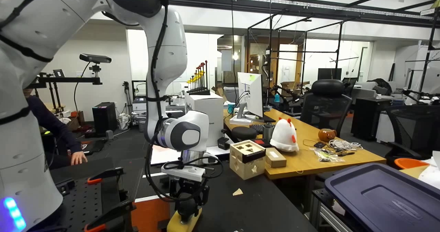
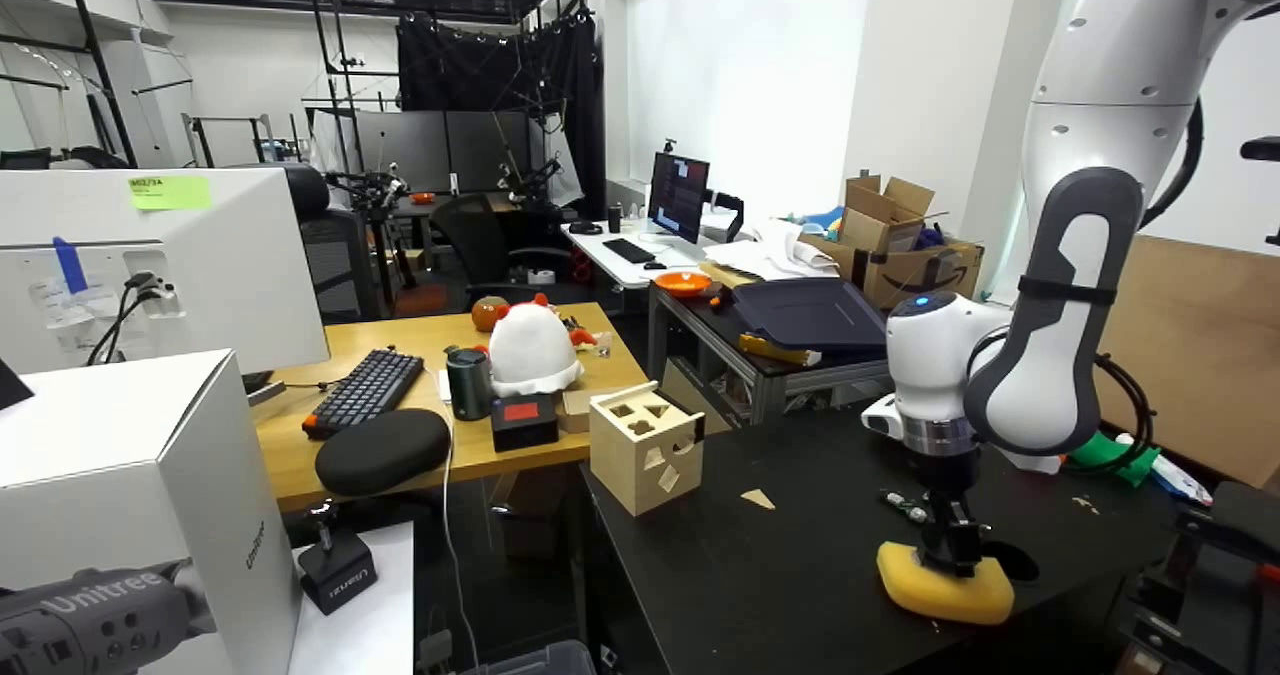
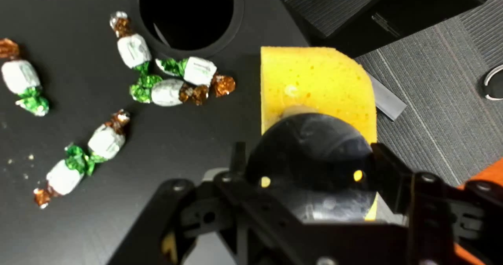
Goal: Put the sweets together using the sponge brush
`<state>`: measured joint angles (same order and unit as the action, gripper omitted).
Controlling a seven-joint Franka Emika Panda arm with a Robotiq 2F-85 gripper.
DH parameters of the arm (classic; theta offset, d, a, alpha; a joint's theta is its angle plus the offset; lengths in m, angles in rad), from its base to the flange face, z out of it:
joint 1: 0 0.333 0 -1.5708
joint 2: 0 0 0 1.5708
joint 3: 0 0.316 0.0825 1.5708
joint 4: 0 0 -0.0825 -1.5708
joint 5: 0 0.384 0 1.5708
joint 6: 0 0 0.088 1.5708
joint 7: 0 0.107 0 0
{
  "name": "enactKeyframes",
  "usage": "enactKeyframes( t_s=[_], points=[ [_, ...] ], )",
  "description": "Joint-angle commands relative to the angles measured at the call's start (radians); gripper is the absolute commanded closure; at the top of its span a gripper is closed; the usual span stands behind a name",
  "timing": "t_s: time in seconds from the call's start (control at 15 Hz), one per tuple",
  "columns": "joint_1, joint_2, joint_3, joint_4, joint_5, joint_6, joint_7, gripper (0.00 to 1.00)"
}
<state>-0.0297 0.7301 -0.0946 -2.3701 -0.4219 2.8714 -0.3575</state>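
Observation:
The sponge brush, a yellow sponge block (image 3: 318,80) under a round black knob (image 3: 306,186), is held by my gripper (image 3: 310,157), whose fingers press on both sides of the knob. Both exterior views show the sponge (image 2: 945,585) low, near the table's edge; whether it touches the top I cannot tell. Several sweets in white, green and brown wrappers lie left of it in the wrist view. A sweet (image 3: 167,92) sits close by two others near the round opening. Two more form a pair lower left, and a single sweet (image 3: 20,76) lies far left.
A round black opening (image 3: 186,13) is beside the upper sweets. The table edge runs under the sponge, with floor (image 3: 428,112) beyond. In an exterior view, a wooden box with holes (image 2: 645,455) and a tan scrap (image 2: 758,499) stand farther off on the black table.

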Motion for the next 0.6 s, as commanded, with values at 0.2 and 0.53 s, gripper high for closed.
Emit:
enactKeyframes(
  t_s=[0.2,0.53],
  points=[
    [-0.131,-0.025,0.103,-0.021,0.031,0.042,-0.126,0.48],
    [-0.120,-0.001,0.092,0.001,0.023,0.036,-0.102,0.23]
  ],
)
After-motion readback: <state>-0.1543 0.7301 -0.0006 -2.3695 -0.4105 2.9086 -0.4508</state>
